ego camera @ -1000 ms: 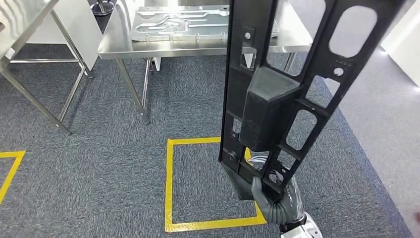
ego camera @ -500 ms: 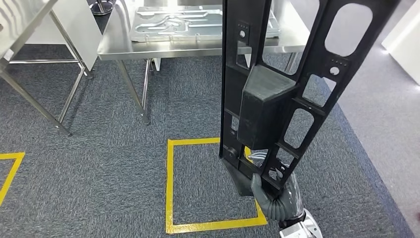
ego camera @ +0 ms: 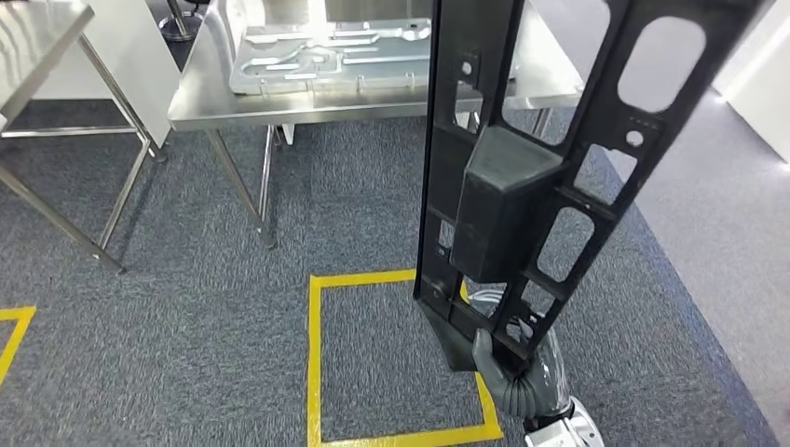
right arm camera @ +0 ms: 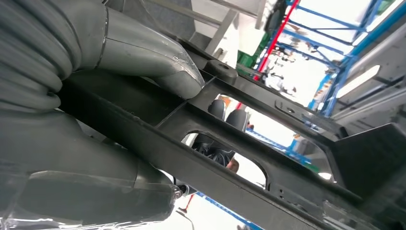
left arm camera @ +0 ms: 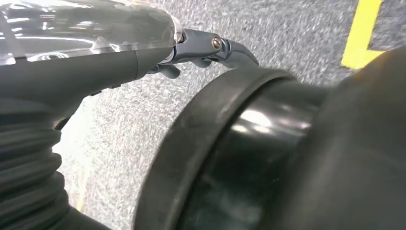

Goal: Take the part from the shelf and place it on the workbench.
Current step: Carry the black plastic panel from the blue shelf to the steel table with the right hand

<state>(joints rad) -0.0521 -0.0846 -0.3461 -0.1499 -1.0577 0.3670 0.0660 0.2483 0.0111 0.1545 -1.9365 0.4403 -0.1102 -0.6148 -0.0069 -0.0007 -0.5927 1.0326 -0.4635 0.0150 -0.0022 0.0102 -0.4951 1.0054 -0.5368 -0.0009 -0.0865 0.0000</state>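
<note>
A long black frame part [ego camera: 508, 200] with oval cut-outs and a boxy block at its middle stands nearly upright, right of centre in the head view. My right hand [ego camera: 489, 358] grips its lower end from below. In the right wrist view the grey thumb [right arm camera: 158, 67] presses on a rail of the part [right arm camera: 230, 139], with darker fingers showing through a cut-out. The steel workbench [ego camera: 307, 102] stands ahead beyond the carpet, and the part's upper end overlaps it in the picture. My left hand [left arm camera: 95, 62] hangs over the carpet, holding nothing, one finger stretched out.
A flat silver metal plate [ego camera: 326, 56] with grooves lies on the workbench. A second steel table [ego camera: 37, 28] stands at the far left. A yellow tape square [ego camera: 312, 354] marks the grey carpet in front of me, with another yellow corner [ego camera: 19, 326] at the left.
The whole scene has shifted a little: the workbench now sits lower and further left in the picture, so the camera moved. The part stays in my right hand.
</note>
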